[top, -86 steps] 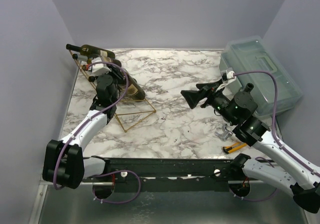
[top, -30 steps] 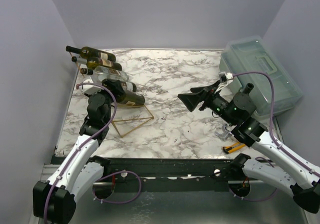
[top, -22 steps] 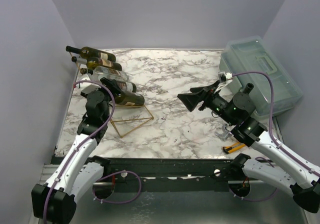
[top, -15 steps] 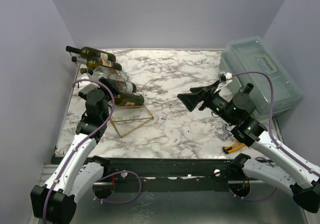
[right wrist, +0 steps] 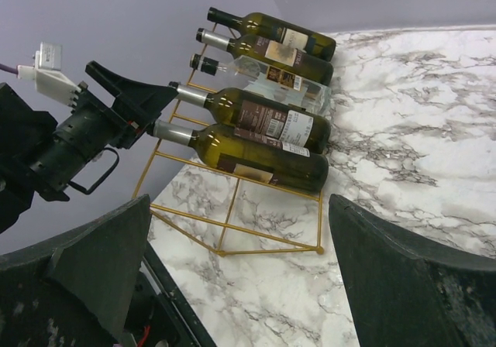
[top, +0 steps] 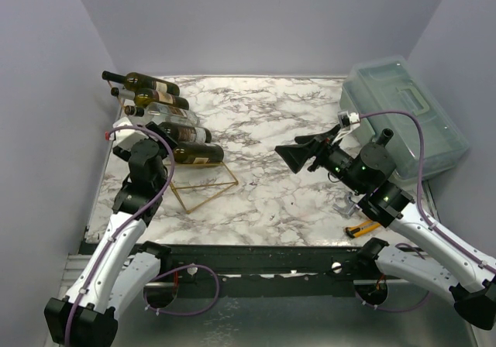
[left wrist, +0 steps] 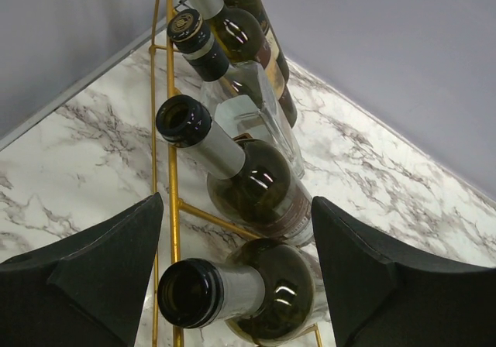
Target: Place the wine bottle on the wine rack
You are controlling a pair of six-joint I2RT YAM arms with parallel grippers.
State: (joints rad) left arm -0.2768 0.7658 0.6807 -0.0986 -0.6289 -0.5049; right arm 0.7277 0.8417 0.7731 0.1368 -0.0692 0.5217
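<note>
wine bottle (top: 198, 154): on wine rack (right wrist: 232, 228), nearest slot, counter's (top: 294, 207) left edge | left gripper (left wrist: 236, 201): spread, flanking bottle's neck | right gripper (right wrist: 240, 269): spread wide, empty

The slanted open rack of thin gold wire (left wrist: 172, 200) is noted standing at the far-left of the marbled table (top: 294, 115), beside the wall. The dark green glass wine bottle (top: 198, 154) is recorded lying on its side in the rack's nearest, lowest position, neck pointing left, base pointing right.
</note>
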